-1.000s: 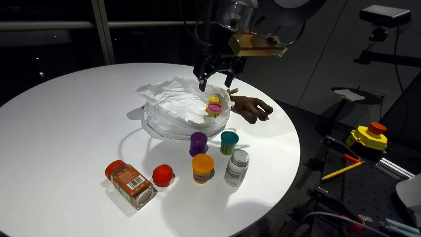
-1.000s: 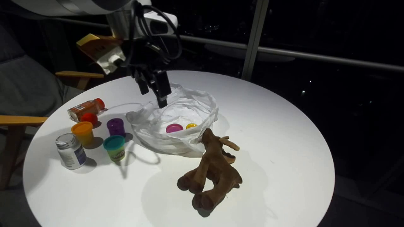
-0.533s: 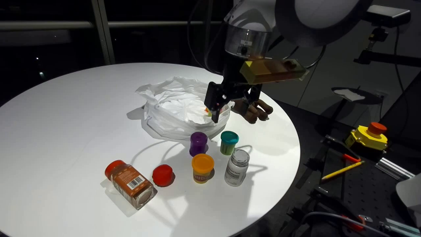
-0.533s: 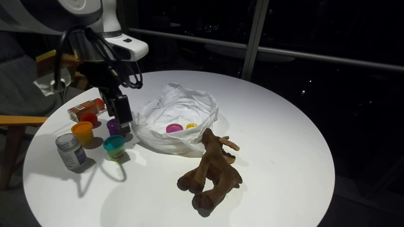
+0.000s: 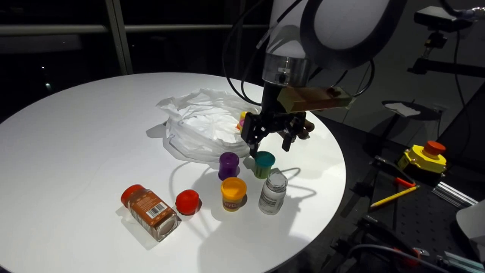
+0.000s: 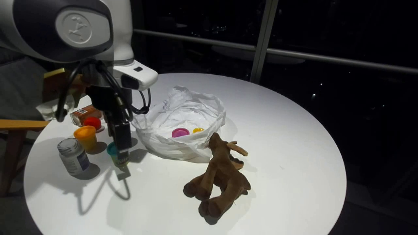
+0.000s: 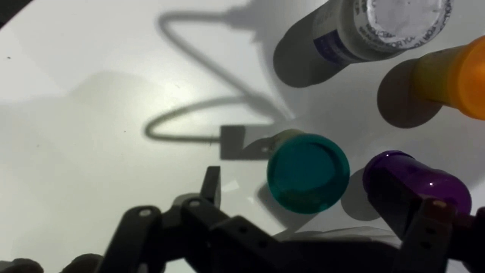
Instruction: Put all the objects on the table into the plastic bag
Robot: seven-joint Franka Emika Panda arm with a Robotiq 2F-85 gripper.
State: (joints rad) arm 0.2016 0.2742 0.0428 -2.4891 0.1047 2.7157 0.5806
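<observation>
My gripper (image 7: 297,185) is open and empty, low over the teal-lidded tub (image 7: 308,173). In the wrist view the lid lies between the fingers, apart from both. The purple tub (image 5: 228,166), orange-lidded tub (image 5: 233,191) and white bottle (image 5: 272,195) stand close by. A red ball (image 5: 187,202) and a spice bottle (image 5: 151,212) on its side lie farther off. The open white plastic bag (image 6: 183,148) holds a pink-lidded tub (image 6: 180,132) and a yellow-lidded tub (image 6: 198,130). A brown plush animal (image 6: 225,173) lies against the bag. My gripper hides most of the purple tub in an exterior view.
The round white table (image 5: 75,151) carries everything. The purple tub stands right beside one finger in the wrist view. The bag's rim is just behind my gripper. A chair (image 6: 23,124) stands beyond the table's edge.
My gripper has moved from above the bag to the teal-lidded tub and come down close over it, staying open. The objects have not moved.
</observation>
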